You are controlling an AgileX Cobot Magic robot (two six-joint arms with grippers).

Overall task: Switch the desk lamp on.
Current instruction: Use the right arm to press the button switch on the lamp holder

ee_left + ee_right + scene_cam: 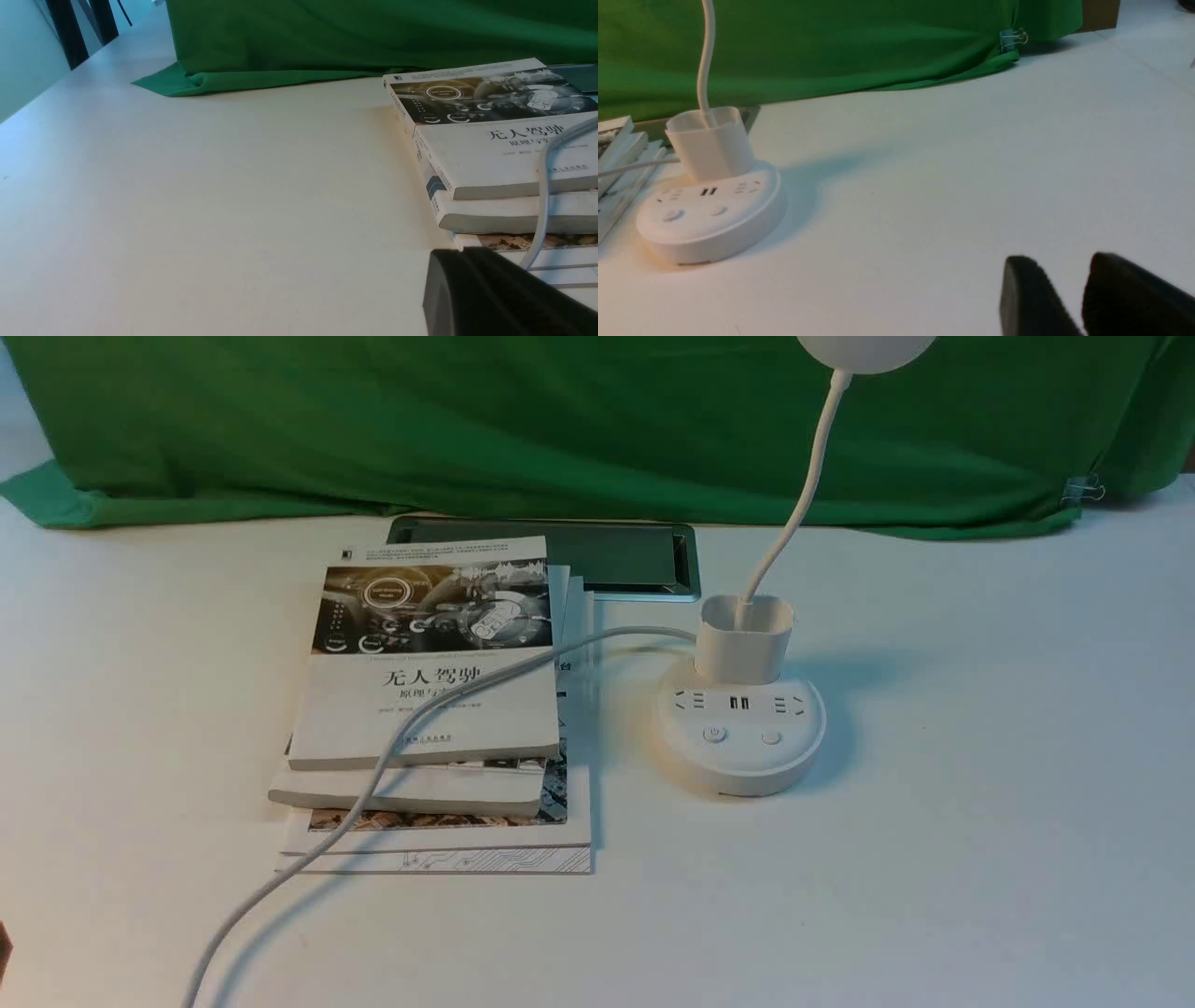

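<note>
Desk lamp [742,733], white plastic with a round puck base, cup-shaped holder and thin gooseneck, stands on the white tabletop [980,821] just right of a stack of paperback books [429,709]. Its grey cord [369,789] trails across them. From my left wrist, both dark fingers of my left pincer [472,289] show, near the stack, shut together. From my right wrist, my right pincer [1064,270] hangs with its fingers slightly apart and empty, over bare tabletop, well apart from the lamp's base.
</note>
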